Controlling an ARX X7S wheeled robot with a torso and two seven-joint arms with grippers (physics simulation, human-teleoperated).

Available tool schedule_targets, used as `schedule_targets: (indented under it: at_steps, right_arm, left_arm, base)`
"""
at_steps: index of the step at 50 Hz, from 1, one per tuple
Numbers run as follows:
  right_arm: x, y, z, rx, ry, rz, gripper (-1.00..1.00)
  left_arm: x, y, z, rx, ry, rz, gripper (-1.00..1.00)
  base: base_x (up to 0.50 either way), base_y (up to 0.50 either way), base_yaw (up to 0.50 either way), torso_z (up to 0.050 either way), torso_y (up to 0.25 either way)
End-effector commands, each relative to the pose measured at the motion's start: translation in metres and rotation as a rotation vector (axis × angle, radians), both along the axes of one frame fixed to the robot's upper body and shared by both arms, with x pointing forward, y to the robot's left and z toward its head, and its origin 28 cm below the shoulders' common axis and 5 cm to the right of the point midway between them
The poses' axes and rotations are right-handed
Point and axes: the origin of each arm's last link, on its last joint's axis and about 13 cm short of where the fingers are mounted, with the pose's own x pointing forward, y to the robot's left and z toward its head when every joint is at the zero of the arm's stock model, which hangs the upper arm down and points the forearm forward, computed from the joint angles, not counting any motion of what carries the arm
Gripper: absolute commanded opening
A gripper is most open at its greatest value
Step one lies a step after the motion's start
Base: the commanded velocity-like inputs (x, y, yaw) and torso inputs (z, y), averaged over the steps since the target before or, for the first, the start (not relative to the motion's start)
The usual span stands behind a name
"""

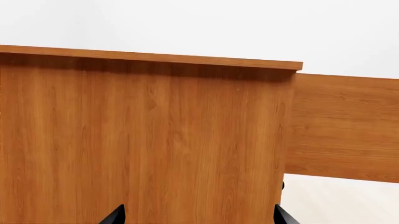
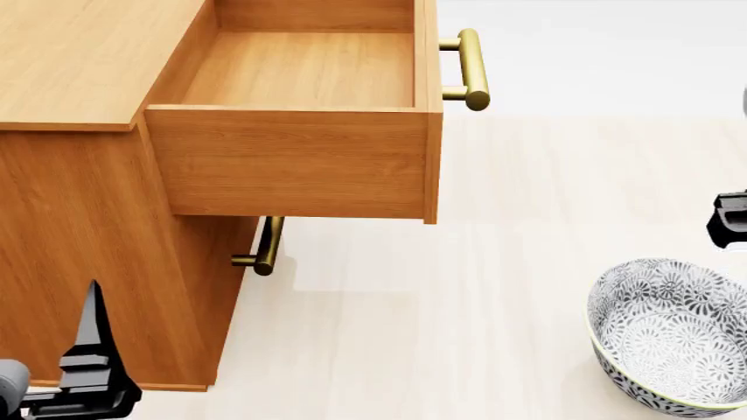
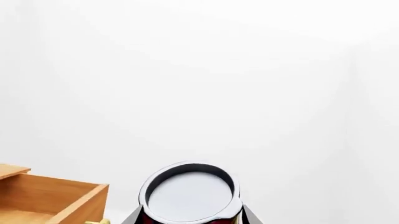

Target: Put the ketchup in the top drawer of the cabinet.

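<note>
The right fingers [image 3: 190,220] are clamping the ketchup [image 3: 190,198], well apart from the open top drawer [image 2: 303,70]. The can is clear of the drawer's wall. Left fingers [image 1: 196,215] are spread, empty.

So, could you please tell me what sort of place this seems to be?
Probably a bare simulated test room: a lone wooden cabinet with its top drawer open, a patterned bowl, a plain pale floor, blank white surroundings.

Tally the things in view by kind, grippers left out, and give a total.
Cabinets: 1, the cabinet
Open drawers: 1, the top drawer
Brass handles: 2, upper handle, lower handle
Bowls: 1, the floral bowl
Cans: 1, the ketchup
Total: 6
</note>
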Motion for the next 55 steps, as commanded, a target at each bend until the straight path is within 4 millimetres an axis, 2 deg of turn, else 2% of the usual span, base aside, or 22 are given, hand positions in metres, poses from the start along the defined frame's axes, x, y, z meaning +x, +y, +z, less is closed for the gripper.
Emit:
schedule_targets:
  at_steps: [1,10,34,55]
  right_arm:
    - [0.009,0.009,0.031,-0.063,-0.045,0.024,-1.00]
    - [0.015,0.015,0.054,-0.091,-0.071,0.050,-1.00]
    - [0.032,0.031,0.081,-0.141,-0.102,0.105,-1.00]
    - [0.057,0.051,0.105,-0.157,-0.131,0.192,-1.00]
  left_arm:
    - [0.000,0.000,0.000,-0.002,0.000,0.001,1.00]
    - [-0.001,0.001,-0.001,-0.004,0.001,0.004,1.00]
    - [0.000,0.002,-0.003,-0.009,0.004,0.010,1.00]
    - [-0.001,0.003,-0.003,-0.011,0.004,0.014,1.00]
  base:
    - [0.00,0.00,0.00,0.000,0.000]
    - [0.00,0.00,0.00,0.000,0.001]
    - [0.00,0.00,0.00,0.000,0.000]
    - [0.00,0.00,0.00,0.000,0.000]
